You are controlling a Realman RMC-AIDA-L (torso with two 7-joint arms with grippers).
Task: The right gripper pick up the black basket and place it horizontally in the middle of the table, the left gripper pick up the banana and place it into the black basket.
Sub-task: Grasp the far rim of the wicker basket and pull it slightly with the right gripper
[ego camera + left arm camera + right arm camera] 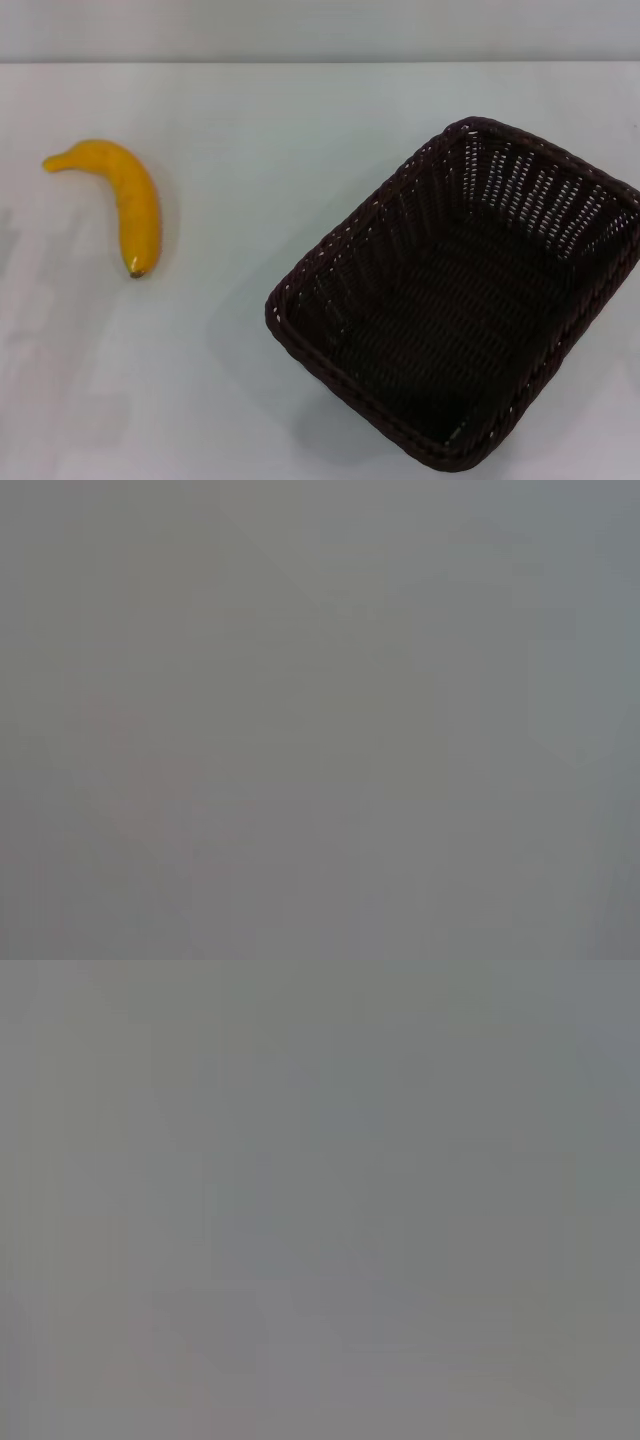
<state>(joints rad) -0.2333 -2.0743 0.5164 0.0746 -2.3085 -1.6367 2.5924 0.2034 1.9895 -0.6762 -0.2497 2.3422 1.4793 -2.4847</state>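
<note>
**Both claws out of sight, basket skewed at the table's right**

I see the table (pixel 250 120) with nothing yet moved. The black basket (pixel 460 300) sits empty on the right side, turned diagonally, one corner running off the head view's edge. My worry: a grab on its braided rim could tip it or drag it crooked, leaving it neither centred nor horizontal.

The banana (pixel 125 200) lies well apart on the left, dark tip toward me. Being curved, it may roll out of a pinch.

Neither the right gripper nor the left gripper shows anywhere; both wrist views are blank grey, so I cannot tell their opening.
</note>
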